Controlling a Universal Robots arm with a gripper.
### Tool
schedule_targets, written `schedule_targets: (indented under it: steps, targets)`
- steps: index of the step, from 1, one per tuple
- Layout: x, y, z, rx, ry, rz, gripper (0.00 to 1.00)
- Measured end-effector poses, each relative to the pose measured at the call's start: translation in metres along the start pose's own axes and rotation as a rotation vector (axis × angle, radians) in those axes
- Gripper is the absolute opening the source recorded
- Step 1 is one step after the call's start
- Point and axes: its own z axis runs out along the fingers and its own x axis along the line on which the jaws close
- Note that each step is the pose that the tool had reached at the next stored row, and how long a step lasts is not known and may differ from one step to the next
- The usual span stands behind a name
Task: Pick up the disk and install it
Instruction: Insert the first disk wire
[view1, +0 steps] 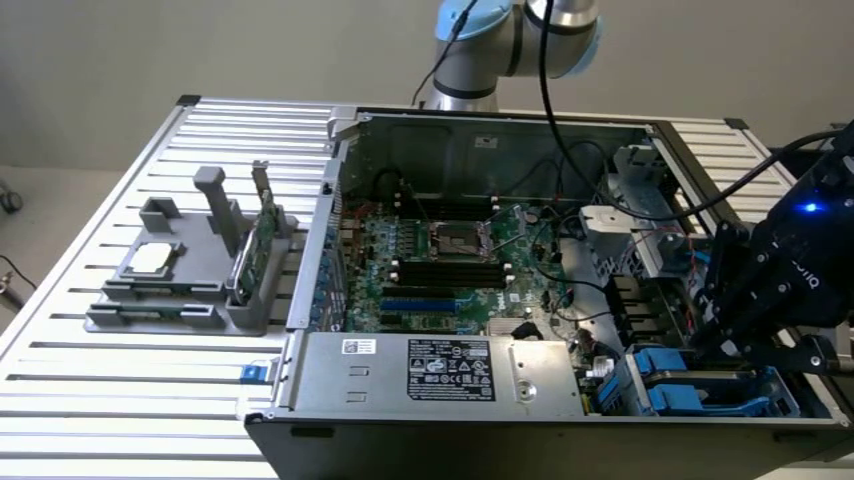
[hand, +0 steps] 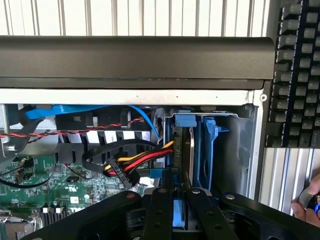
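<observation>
In the wrist view the disk (hand: 182, 150) stands on edge in the drive bay at the case's corner, its blue carrier tab toward the case wall. My gripper (hand: 180, 194) is shut on the disk's near edge, one black finger (hand: 161, 210) on each side of a blue strip. In the exterior view the gripper (view1: 731, 345) reaches down into the drive bay (view1: 694, 385) at the front corner on the exterior view's right, among blue carriers. The disk's flat faces and label are hidden.
A second blue carrier (hand: 207, 145) sits beside the disk. Power cables (hand: 135, 162) and the motherboard (view1: 441, 260) lie close by. A grey holder (view1: 187, 285) with a chip and a green card stands at the exterior view's left. A keyboard (hand: 300, 75) and a hand (hand: 306, 202) are outside the case.
</observation>
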Motion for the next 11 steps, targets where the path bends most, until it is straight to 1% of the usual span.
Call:
schedule_targets:
  steps: [2,9,11]
  targets:
    - [-0.0004,0.0,0.0004,0.0,0.0016,-0.001,0.16]
    - [-0.0007,0.0,0.0005,0.0,0.0042,-0.003,0.16]
    - [-0.0008,0.0,0.0005,-0.0001,0.0053,-0.003,0.18]
